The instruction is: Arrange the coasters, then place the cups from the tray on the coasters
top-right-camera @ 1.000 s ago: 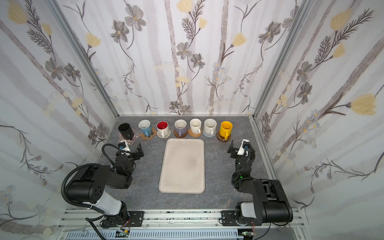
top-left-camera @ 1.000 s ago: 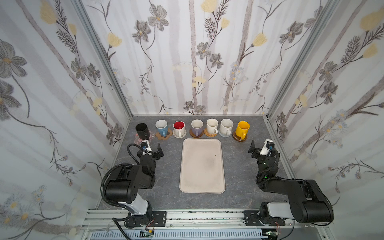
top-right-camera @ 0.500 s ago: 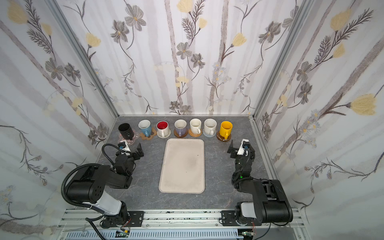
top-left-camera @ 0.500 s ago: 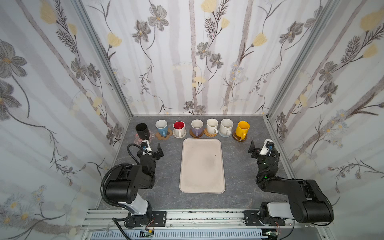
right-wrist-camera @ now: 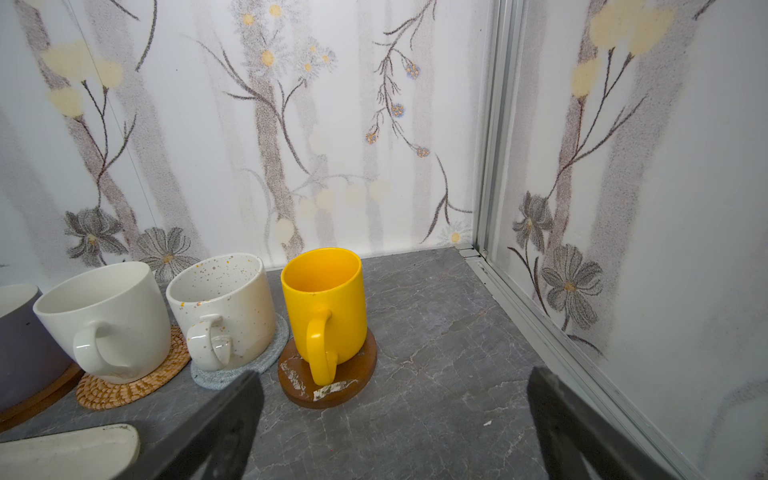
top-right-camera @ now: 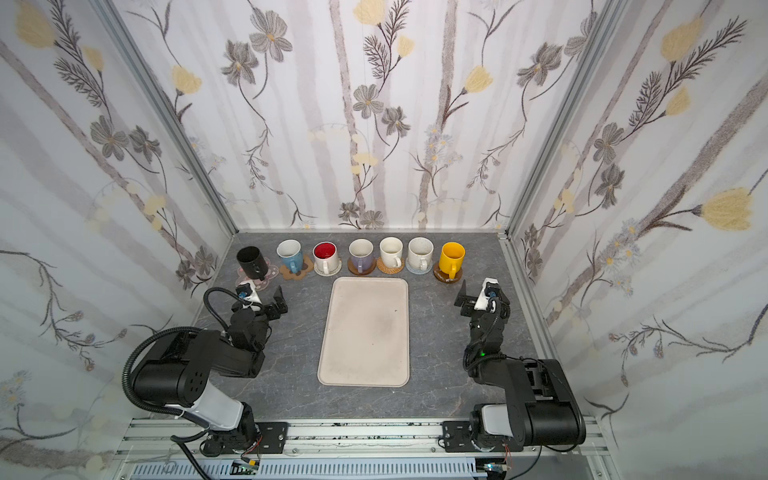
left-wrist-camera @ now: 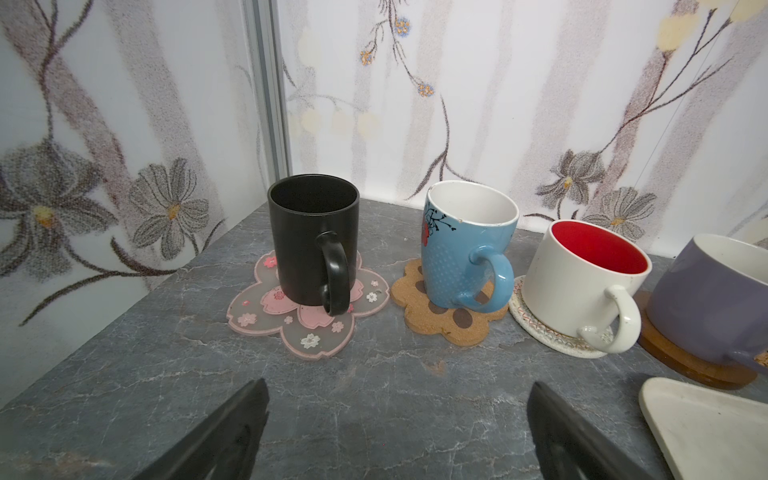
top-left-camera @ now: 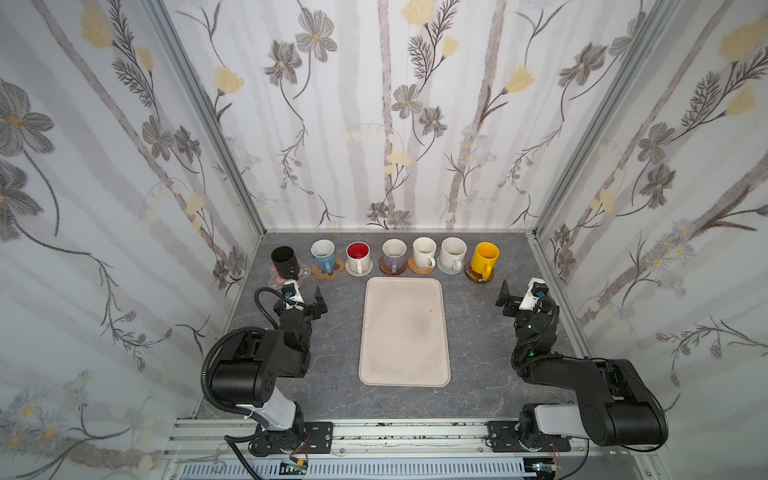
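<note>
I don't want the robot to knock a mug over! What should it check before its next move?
1. Tray has no mugs left on it: ok.
2. All seven mugs upright, each on its own coaster: ok.
3. Black mug fully on the pink flower coaster: ok.
4. Left hand open and holding nothing: ok.
5. Right hand open and holding nothing: ok.
6. Both hands apart from the mugs: ok.
</note>
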`<action>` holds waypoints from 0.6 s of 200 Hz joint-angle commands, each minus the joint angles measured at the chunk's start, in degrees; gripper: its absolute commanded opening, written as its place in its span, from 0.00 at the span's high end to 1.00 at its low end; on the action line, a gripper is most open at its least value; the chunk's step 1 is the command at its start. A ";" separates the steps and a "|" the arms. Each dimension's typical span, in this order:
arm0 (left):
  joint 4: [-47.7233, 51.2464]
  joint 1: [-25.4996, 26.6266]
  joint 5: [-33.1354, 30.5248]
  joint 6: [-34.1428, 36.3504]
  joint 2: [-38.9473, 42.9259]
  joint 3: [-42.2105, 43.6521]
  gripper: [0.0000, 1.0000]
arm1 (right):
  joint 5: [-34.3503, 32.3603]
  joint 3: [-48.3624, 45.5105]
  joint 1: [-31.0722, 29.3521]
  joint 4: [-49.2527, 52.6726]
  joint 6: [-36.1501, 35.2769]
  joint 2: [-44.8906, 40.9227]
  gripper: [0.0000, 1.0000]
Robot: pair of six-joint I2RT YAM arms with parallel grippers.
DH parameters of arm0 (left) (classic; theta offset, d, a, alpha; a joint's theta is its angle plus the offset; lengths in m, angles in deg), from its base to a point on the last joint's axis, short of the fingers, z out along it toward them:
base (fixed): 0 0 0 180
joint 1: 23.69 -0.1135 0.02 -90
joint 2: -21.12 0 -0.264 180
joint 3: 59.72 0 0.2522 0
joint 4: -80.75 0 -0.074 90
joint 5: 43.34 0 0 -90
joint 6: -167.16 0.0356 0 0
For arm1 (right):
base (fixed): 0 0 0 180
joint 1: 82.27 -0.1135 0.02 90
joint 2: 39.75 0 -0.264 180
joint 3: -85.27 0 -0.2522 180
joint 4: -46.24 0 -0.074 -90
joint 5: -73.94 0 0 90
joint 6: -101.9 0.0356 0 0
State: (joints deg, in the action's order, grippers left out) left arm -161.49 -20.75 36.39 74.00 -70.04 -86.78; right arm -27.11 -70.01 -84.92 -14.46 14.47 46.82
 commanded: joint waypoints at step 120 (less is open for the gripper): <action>-1.00 -0.04 0.33 -0.08 0.29 -0.25 0.00 | 4.41 0.73 0.62 -0.25 -0.87 -0.08 0.00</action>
State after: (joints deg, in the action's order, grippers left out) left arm -161.49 -20.75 36.39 74.00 -70.04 -86.78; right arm -23.90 -69.20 -84.36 -14.17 14.23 46.86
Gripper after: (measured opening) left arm 0.997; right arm 0.996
